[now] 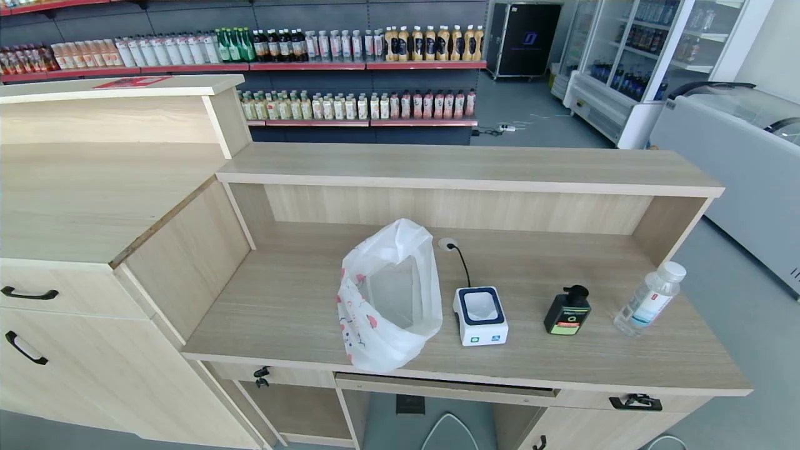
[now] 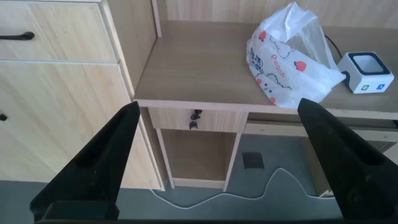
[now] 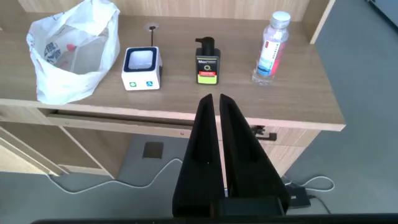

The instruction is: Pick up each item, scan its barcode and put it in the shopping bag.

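A white plastic shopping bag [image 1: 387, 300] stands open on the wooden counter [image 1: 300, 294], left of centre. Beside it sits a white barcode scanner [image 1: 480, 315] with a dark blue rim and a black cable. To the scanner's right stand a black pump bottle [image 1: 567, 310] and a clear water bottle [image 1: 649, 299] with a white cap. My left gripper [image 2: 217, 162] hangs open higher than the counter's front edge, near the bag [image 2: 289, 59]. My right gripper [image 3: 216, 149] is shut and empty, in front of the counter, higher than the pump bottle [image 3: 207, 61] and water bottle [image 3: 271, 48].
The counter has a raised back ledge [image 1: 469, 165] and a taller side unit [image 1: 106, 187] on the left. Drawers with black handles [image 1: 635, 402] sit under the front edge. Cables [image 3: 112, 180] lie on the floor. Drink shelves [image 1: 350, 69] and fridges stand behind.
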Controlling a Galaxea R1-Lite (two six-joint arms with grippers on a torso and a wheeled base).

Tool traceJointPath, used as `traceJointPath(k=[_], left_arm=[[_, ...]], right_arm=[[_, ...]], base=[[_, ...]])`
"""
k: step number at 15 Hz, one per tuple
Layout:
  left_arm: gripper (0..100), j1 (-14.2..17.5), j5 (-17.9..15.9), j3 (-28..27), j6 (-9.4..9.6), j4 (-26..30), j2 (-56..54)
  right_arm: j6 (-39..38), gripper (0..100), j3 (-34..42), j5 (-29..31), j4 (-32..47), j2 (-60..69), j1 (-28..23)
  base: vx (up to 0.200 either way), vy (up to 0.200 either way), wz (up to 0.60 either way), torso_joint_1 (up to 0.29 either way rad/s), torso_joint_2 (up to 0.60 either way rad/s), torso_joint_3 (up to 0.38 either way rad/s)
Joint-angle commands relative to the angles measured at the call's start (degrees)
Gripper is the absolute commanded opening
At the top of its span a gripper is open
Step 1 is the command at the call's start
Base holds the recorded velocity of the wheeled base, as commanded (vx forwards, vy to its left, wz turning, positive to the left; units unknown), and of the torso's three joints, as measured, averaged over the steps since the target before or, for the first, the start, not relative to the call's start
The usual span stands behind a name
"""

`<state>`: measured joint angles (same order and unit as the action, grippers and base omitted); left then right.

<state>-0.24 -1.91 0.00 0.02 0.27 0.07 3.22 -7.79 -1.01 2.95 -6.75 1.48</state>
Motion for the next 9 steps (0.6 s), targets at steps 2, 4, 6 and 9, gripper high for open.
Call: traceJointPath(k=[2, 4, 6, 9], left_arm=[[100, 0.0, 0.0, 0.0, 0.06, 0.0, 0.0], [100, 0.1, 0.0, 0.0, 0.06, 0.0, 0.0], [100, 0.1, 0.0, 0.0, -0.02, 0.0, 0.0], [100, 0.0, 0.0, 0.0, 0.06, 0.0, 0.0]], right_arm=[[2.1, 0, -13.7, 1.1, -1.9, -21.5, 0.6], [1.1, 0, -19.3, 5.4, -1.7, -30.5, -3.7], [0.3, 0, -21.5, 5.2, -2.3, -38.9, -6.7], [-2.3, 0, -21.0, 5.1, -5.7, -44.6, -7.0]], base=[[0.0, 0.0, 0.0, 0.0, 0.0, 0.0], [0.0, 0.0, 0.0, 0.0, 0.0, 0.0], [0.0, 0.0, 0.0, 0.0, 0.0, 0.0], [0.0, 0.0, 0.0, 0.0, 0.0, 0.0]])
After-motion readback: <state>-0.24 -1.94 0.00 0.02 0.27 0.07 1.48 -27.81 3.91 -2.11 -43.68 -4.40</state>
